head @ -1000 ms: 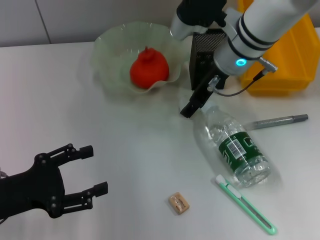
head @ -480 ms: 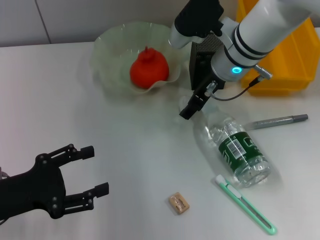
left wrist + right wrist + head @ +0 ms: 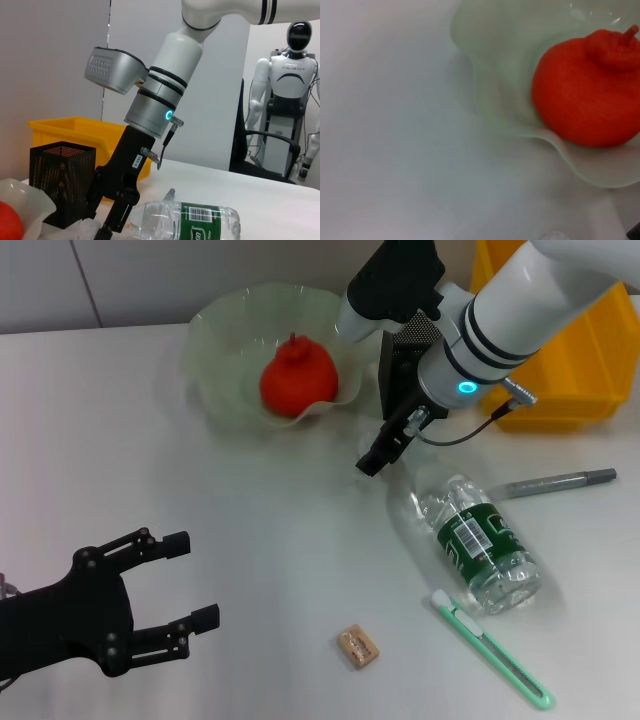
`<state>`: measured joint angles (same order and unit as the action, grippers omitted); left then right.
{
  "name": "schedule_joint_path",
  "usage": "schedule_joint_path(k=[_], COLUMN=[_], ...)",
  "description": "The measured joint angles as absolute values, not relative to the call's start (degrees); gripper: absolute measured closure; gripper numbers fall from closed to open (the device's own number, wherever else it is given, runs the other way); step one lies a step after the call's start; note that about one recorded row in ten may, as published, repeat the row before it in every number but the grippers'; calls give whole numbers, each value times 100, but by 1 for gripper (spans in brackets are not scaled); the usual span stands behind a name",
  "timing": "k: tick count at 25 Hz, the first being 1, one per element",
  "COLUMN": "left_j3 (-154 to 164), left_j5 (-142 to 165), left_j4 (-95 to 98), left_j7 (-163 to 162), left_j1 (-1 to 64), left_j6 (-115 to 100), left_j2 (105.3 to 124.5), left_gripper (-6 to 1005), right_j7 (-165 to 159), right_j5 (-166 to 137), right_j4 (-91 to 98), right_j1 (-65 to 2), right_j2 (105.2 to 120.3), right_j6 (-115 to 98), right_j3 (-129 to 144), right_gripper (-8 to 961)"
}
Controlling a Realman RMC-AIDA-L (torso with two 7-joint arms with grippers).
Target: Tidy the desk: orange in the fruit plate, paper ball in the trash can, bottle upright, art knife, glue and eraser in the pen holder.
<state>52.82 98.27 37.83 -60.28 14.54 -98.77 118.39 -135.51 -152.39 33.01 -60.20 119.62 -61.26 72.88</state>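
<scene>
The right gripper (image 3: 372,462) hangs low over the tabletop (image 3: 120,420) just left of the pen holder (image 3: 405,365), beside the neck of the bottle (image 3: 468,540), which lies on its side with a green label and a barcode whose print is too small to read; its fingers are partly open. The orange (image 3: 297,376) sits in the plate (image 3: 215,350) at the far side, while the eraser (image 3: 358,647) and green knife (image 3: 490,648) lie near, right of centre, a grey pen (image 3: 555,482) rests farther right, and a yellow bin (image 3: 590,350) stands behind. The left gripper (image 3: 185,580) waits near left with fingers spread wide, holding nothing.
</scene>
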Motion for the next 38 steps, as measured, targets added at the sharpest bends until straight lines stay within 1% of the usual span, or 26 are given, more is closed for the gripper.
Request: schedule_joint_path(k=[6, 13, 18, 24, 27, 28, 32, 38], left_j3=[5263, 5244, 5238, 5234, 5228, 5228, 5228, 5229], left_j5=[9825, 9822, 9818, 9791, 9785, 9782, 9779, 9779], left_j4=[3717, 3717, 3718, 3718, 3721, 3724, 3724, 3720], left_j7=[-6024, -6021, -5967, -5942, -5941, -5941, -5941, -5946], left_j1=[1489, 1478, 1469, 1482, 1508, 1519, 1565, 1592], left_j6=[-9877, -9861, -9861, -9856, -9854, -9852, -9839, -9835], left_j2=[11839, 11837, 11830, 11821, 11817, 11817, 11818, 11826], left_gripper=[157, 157, 156, 156, 156, 156, 157, 156], right_j7=[-13663, -13769, -14076, -14644, -14963, -14963, -15139, -15107], right_j5=[-15200, -15194, -15217, -15223, -15239, -15239, -15549, -16162], right_j4=[3269, 3569, 4997, 7022, 8101, 8101, 8812, 8950], right_j1=[-6012, -5934, -5478, -4835, -4402, -4402, -4038, -3701], right_j2=[11962, 11956, 11941, 11940, 11936, 11936, 11943, 11930], right_j6=[-6112, -6325, -7307, -8866, -9773, -9773, -10375, -10373], right_j3=[7300, 7299, 7296, 7295, 7295, 7295, 7289, 7016], right_gripper=[290, 530, 604, 616, 617, 617, 617, 617])
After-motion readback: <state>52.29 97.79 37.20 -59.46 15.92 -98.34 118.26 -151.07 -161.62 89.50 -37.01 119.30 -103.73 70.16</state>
